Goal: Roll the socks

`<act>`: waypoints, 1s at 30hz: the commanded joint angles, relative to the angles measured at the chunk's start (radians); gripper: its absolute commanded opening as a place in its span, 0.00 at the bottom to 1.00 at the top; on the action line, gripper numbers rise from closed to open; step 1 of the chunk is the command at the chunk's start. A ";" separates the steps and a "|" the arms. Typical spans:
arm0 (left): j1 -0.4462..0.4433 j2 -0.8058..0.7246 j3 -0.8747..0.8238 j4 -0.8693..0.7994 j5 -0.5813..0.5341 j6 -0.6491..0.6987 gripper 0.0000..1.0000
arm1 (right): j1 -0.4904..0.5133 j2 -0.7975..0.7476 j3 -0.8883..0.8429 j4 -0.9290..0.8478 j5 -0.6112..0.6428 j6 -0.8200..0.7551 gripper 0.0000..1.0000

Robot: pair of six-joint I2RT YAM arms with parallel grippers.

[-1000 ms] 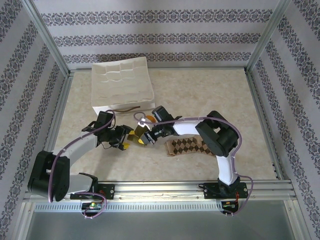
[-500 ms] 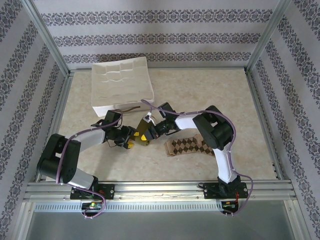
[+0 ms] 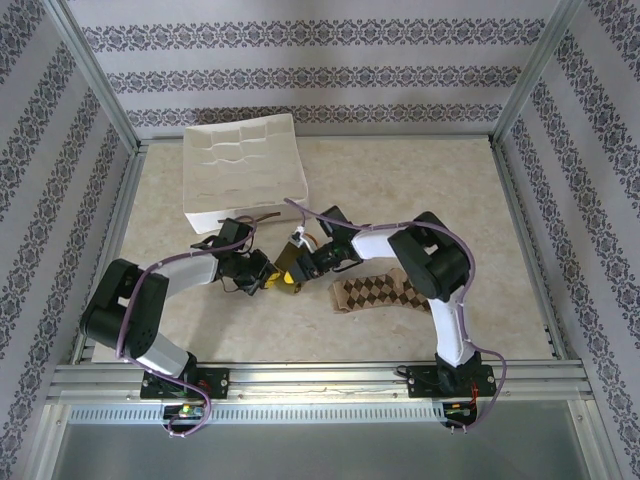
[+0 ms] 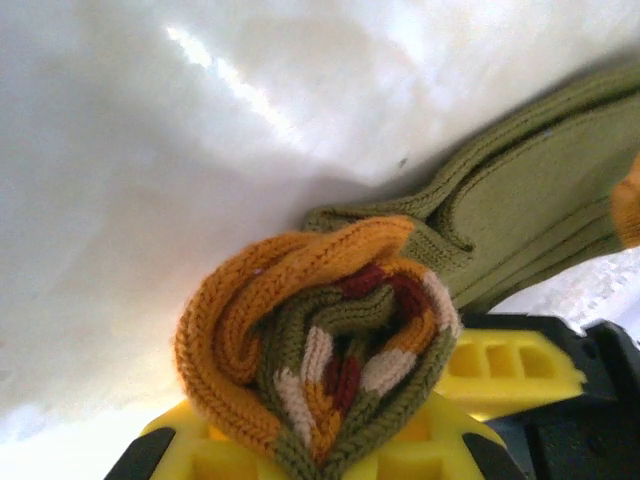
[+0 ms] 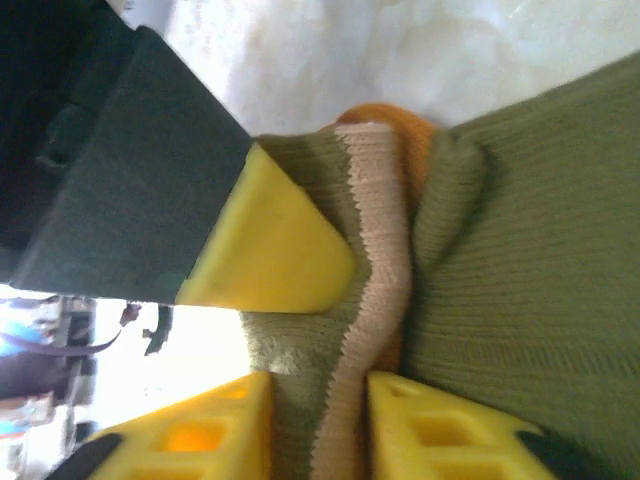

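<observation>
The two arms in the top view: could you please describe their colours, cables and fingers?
Both arms have black joint housings and white link shells. A lilac cable runs along the left arm and the right arm. The fingers are bright yellow plastic with square pockets, on black mounts.

Nothing to read here, honestly. You won't find a single legible word, label, brand mark, number or sign in any of these views.
</observation>
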State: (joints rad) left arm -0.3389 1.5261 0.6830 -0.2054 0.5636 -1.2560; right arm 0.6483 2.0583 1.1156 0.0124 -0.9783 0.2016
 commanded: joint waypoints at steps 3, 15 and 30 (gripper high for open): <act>-0.014 -0.079 -0.068 -0.296 -0.090 -0.046 0.00 | 0.110 -0.284 -0.200 0.055 0.429 -0.219 0.46; -0.015 -0.073 -0.017 -0.340 -0.079 -0.043 0.00 | 0.537 -0.342 -0.240 0.169 1.271 -0.622 0.60; -0.011 -0.121 0.003 -0.335 -0.080 -0.041 0.11 | 0.556 -0.146 -0.124 0.028 1.362 -0.646 0.07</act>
State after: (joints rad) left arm -0.3405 1.4277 0.6819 -0.4450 0.5064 -1.2892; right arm 1.2263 1.8877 0.9905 0.1280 0.3439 -0.4763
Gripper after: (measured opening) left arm 0.126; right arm 0.098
